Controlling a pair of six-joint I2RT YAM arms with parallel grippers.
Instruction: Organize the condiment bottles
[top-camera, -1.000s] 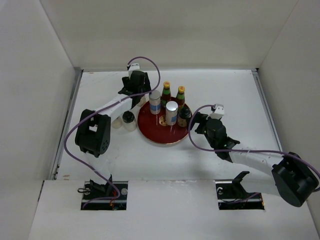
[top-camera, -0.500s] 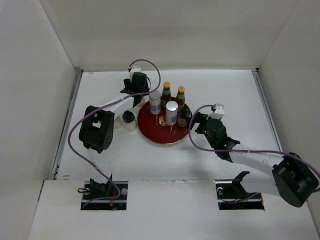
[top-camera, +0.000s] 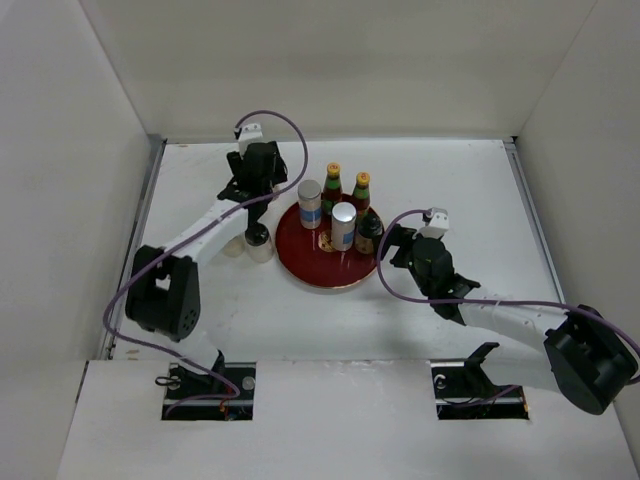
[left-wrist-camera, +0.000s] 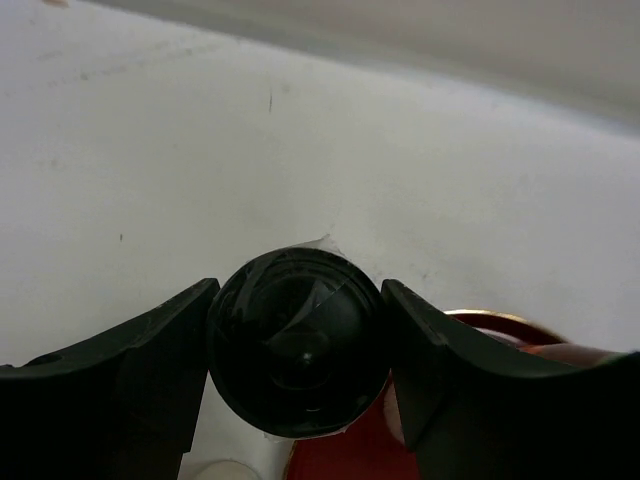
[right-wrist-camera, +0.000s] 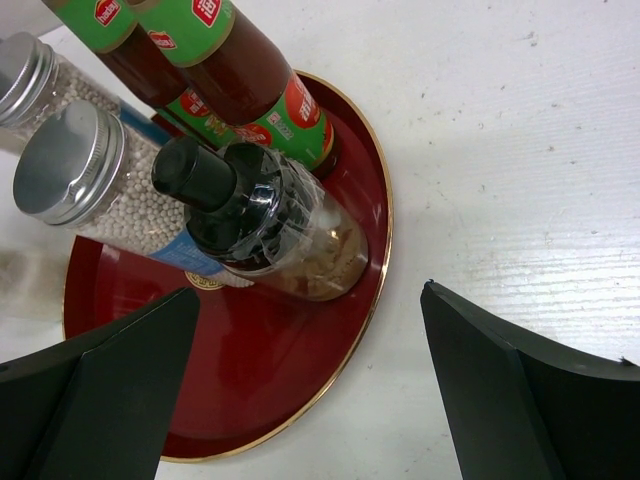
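The round red tray (top-camera: 322, 272) carries two sauce bottles (top-camera: 333, 185) with yellow caps, two silver-topped cylinders (top-camera: 343, 226) and a dark-lidded jar (top-camera: 369, 231) at its right rim. Another dark-lidded jar (top-camera: 258, 240) stands on the table left of the tray. My left gripper (top-camera: 254, 188) is raised behind it. In the left wrist view its fingers touch both sides of a round black lid (left-wrist-camera: 298, 340), above the table, back-left of the tray. My right gripper (top-camera: 400, 246) is open and empty, just right of the tray (right-wrist-camera: 250, 400), facing the jar (right-wrist-camera: 270, 230).
A small whitish container (top-camera: 235, 246) stands left of the table jar. White walls enclose the table on three sides. Purple cables (top-camera: 290, 130) loop over both arms. The arm bases sit at the near edge.
My left gripper has moved left, away from the tray's back-left rim and the silver-topped cylinder. The right arm and the bottles on the tray have not moved.
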